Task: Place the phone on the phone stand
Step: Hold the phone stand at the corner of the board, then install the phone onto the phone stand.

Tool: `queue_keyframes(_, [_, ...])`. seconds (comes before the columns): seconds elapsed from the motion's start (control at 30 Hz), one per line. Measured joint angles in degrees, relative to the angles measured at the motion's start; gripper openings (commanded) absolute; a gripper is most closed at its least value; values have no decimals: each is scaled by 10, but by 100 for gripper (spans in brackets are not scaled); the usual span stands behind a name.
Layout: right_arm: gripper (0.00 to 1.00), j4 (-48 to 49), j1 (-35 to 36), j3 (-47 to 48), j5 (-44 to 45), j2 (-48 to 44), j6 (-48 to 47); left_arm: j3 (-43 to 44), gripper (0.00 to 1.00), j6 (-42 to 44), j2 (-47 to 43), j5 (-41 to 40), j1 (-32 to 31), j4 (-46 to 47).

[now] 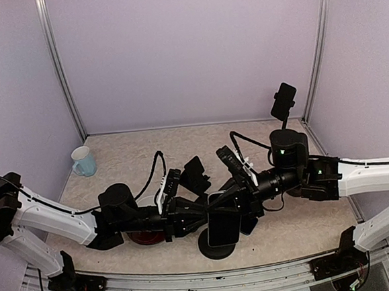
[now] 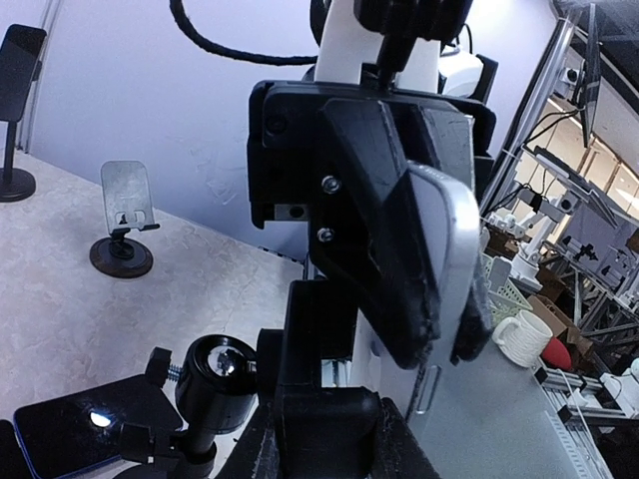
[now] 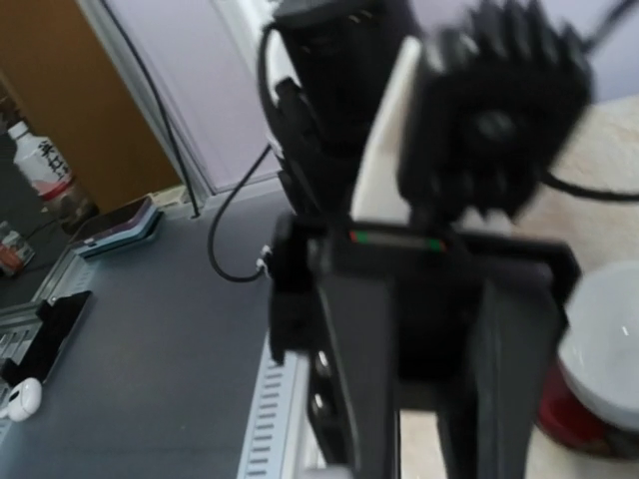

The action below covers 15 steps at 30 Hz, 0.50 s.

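Left gripper (image 2: 437, 334) clamps the phone (image 2: 479, 419) by its front and back faces, holding it upright over the round-based phone stand (image 1: 215, 250). Right gripper (image 1: 246, 203) is clenched close beside, though on what is unclear. Seating and release likely remain.

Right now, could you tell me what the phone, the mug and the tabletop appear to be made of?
The phone: a smooth, pale silvery edge with a soft sheen and a slim side button, probably metal, possibly painted plastic. The mug: pale and glossy with a loop handle, likely glazed ceramic. The table: matte beige with mottled, stone-like veining, perhaps laminate rather than real stone.
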Motion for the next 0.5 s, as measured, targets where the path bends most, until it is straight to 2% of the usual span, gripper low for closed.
queue_keyframes(0.5, [0,65,4,18,-41,3,-17,0,0,-2,0,0,-3,1])
